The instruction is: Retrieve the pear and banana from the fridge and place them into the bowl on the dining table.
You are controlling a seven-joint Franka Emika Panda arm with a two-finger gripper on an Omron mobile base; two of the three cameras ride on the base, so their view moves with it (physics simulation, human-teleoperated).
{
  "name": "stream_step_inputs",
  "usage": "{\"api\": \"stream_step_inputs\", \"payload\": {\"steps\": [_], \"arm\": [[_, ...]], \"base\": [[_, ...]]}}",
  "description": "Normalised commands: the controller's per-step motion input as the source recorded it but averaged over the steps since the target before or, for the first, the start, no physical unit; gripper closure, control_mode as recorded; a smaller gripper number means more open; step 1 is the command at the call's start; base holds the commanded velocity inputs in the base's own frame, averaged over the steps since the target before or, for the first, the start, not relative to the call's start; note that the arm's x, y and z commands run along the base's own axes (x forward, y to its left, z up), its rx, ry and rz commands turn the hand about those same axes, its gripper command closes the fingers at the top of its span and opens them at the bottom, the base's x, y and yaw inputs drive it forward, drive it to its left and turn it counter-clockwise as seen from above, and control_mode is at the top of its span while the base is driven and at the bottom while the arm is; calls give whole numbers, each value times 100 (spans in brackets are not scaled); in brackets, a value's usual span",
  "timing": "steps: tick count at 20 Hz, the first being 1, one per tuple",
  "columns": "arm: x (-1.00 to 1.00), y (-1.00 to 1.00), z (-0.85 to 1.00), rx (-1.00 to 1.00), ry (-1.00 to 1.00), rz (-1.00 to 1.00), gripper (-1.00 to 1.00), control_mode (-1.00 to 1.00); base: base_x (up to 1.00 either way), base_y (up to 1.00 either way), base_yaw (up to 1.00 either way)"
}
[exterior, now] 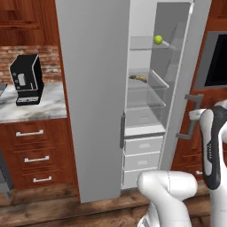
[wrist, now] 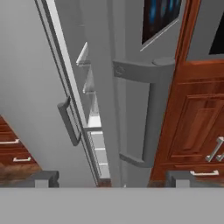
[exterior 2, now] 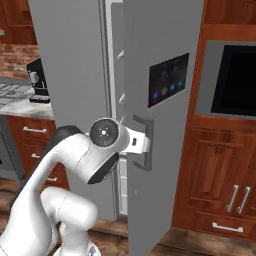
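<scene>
The fridge [exterior: 95,88] stands with its right door swung open, and the left door is closed. Inside, the pear [exterior: 158,40] sits on a high glass shelf, and the banana [exterior: 138,78] lies one shelf lower, its long axis running about left to right along the shelf. The bowl and the dining table I cannot see from where I stand.

The claw [wrist: 113,177] is released. In the hand view its two dark tips stand wide apart with nothing between them, and they are just in front of the grey bar handle [wrist: 151,113] of the open door, not touching it.

The claw is at the outer side of the open door, low and to the right, near the handle. Both fruits lie up and to the left of it, deeper in the fridge, so the door panel is between them and the claw. I judge the arm must come around the door edge and rise before it can reach; the banana is the nearer one, being lower.

On the door there is a dark screen [exterior 2: 168,80] with blue icons, but no writing can be read. The black coffee machine [exterior: 26,80] on the bench [exterior: 40,108] at the left shows no readable brand.
</scene>
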Motion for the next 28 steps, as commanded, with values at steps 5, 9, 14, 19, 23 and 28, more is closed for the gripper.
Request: {"api": "stream_step_inputs", "payload": {"steps": [5,9,14,19,23,28], "arm": [[-20,58,57,-13,8,12,-100,-100],[7,88,43,-23,17,17,-100,-100],[29,80,3,-32,4,11,-100,-100],[22,24,0,-33,0,2,-100,-100],[18,0,0,-34,0,0,-100,-100],[35,0,5,-33,0,0,-100,-100]], "base": [[0,0,0],[0,0,0],[0,0,0],[0,0,0],[0,0,0],[0,0,0]]}}
